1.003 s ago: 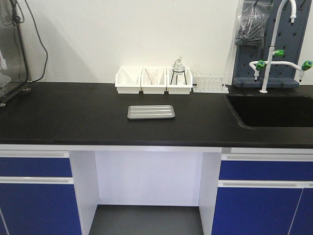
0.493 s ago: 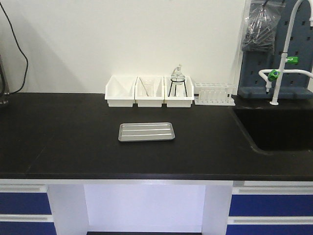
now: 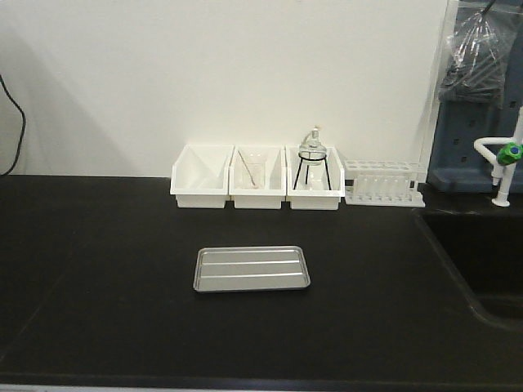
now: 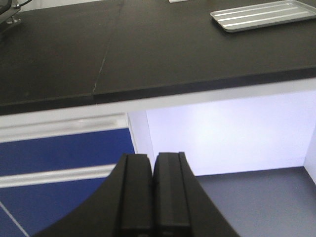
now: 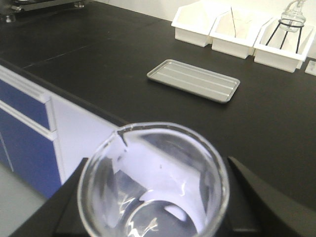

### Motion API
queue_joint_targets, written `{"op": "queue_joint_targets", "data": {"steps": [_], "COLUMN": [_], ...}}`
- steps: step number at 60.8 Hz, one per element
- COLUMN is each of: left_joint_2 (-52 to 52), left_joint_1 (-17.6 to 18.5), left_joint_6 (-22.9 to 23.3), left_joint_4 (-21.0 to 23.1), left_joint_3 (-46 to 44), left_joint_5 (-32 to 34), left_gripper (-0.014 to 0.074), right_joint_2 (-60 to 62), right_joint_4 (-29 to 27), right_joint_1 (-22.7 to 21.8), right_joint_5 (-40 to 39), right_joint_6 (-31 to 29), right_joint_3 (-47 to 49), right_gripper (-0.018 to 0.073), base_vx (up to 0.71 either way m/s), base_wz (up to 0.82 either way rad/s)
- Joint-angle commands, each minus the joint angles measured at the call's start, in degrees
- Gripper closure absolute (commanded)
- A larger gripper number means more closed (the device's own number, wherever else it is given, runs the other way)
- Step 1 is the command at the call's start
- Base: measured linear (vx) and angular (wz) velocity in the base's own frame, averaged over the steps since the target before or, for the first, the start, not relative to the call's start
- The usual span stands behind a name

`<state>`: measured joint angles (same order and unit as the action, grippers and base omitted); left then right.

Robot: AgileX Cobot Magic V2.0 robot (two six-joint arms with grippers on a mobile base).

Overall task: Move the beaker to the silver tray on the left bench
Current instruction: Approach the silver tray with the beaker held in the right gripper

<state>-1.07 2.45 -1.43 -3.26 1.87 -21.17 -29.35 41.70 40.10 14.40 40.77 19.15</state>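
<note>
Right fingers [image 5: 261,202] clamped on beaker [image 5: 153,173] | left fingers [image 4: 136,197] together | keep upright, clear desk [image 5: 98,54] front edge, set flat mid silver tray [image 5: 193,80]

Black left hand [image 4: 151,165] (matte)

Wall [image 3: 245,73]: we see plain white.
Worktop [image 3: 98,269]: matte black; sink [image 3: 482,265] at its right.
Below: blue drawers [image 4: 59,148], grey floor [image 4: 256,197].
</note>
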Motion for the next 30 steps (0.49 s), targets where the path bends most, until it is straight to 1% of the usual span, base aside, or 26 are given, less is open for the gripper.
{"op": "queue_joint_targets", "data": {"steps": [1,17,30], "left_joint_2": [-0.4,-0.4,-0.4], "left_joint_1": [0.4,0.4,0.4], "left_joint_6": [0.1,0.1,0.1], "left_joint_4": [0.2,0.2,0.2], "left_joint_3": [1.1,1.1,1.1], "left_joint_5": [4.3,4.3,4.3], "left_gripper": [0.0595,0.0595,0.0595], "right_joint_2": [-0.1,-0.1,-0.1], "right_joint_4": [1.5,1.5,1.5], "right_joint_1": [-0.3,-0.3,-0.3], "right_joint_5": [-3.5,-3.5,-3.5], "right_joint_6": [0.1,0.1,0.1], "right_joint_3": [1.9,1.9,1.9], "right_gripper": [0.0571,0.0571,0.0571], "base_vx": [0.44,0.42,0.36], "base_wz": [0.03,0.02,-0.02]}}
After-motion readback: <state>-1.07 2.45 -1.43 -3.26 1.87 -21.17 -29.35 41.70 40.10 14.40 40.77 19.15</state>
